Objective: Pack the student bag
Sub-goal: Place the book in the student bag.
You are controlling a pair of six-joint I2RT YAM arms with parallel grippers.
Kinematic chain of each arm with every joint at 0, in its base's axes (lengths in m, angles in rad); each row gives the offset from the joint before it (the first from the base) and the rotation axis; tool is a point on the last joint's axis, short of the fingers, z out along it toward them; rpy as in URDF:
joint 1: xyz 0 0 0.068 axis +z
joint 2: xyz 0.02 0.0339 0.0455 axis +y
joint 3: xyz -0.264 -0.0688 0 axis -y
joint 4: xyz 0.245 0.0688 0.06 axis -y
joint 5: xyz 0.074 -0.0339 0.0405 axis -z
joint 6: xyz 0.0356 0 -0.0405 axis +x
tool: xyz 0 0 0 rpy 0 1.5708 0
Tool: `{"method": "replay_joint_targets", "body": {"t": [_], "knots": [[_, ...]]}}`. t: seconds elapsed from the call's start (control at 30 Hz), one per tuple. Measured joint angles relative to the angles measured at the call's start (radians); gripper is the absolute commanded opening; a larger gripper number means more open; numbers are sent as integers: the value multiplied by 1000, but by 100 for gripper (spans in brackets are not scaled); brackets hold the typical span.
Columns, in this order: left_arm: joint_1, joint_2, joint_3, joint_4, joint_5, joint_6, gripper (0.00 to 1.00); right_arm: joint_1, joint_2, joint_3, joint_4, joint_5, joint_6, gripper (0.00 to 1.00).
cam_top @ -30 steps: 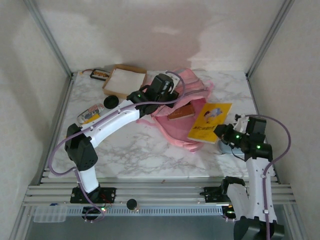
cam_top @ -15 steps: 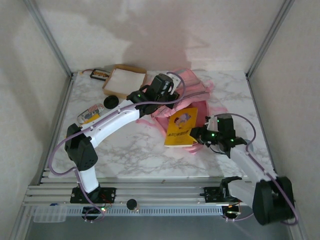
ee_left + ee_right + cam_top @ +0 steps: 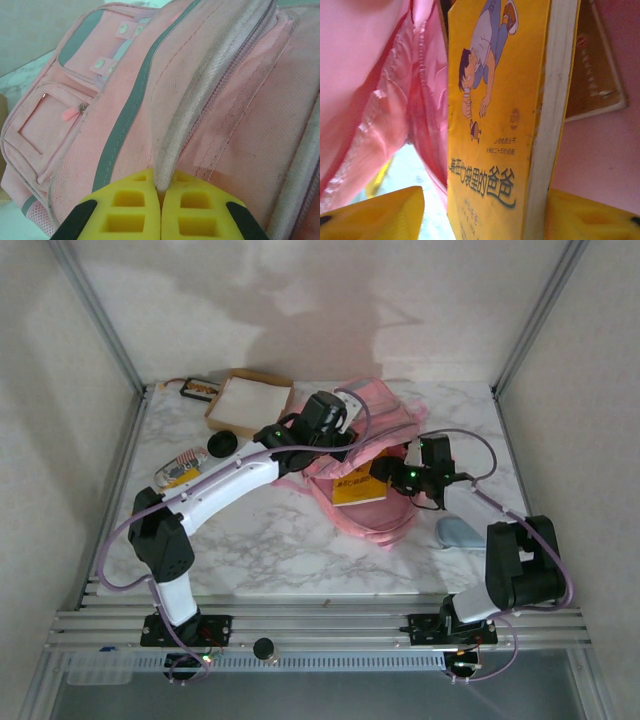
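The pink student bag (image 3: 385, 415) lies at the middle back of the table, its mouth facing the near side. My left gripper (image 3: 325, 430) is shut on the bag's whitish piped zip edge (image 3: 200, 95), the yellow pads (image 3: 130, 210) pinching it and holding the flap up. A yellow book (image 3: 358, 487) with a cartoon cover stands partly inside the bag's mouth. My right gripper (image 3: 388, 474) is open around that book (image 3: 490, 125); one finger (image 3: 375, 212) stands apart from the cover, the other is beside the page edges. A brown book (image 3: 595, 60) lies deeper in the bag.
A brown cardboard box (image 3: 248, 400) with a white inside stands at the back left, a black round thing (image 3: 220, 444) and a clear case (image 3: 180, 468) nearer. A blue-grey object (image 3: 460, 532) lies right of the bag. Frame posts bound both sides.
My right arm has swung left and carried the yellow book from the table beside the bag into the bag's mouth, then its jaws have parted. The left gripper has kept its hold.
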Motion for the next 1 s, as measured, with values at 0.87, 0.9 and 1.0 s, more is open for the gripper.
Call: {"method": "replay_joint_targets", "body": {"t": [0.87,0.9,1.0], "knots": [[4,-8,-10,7,26,-2,0,295,-47,-142,-102,250,72,62],[4,-8,-10,7,27,-2,0,296,-29,-137,-93,257,75,59],[4,-8,-10,7,45,-2,0,296,-15,-131,-49,295,97,56]]}}
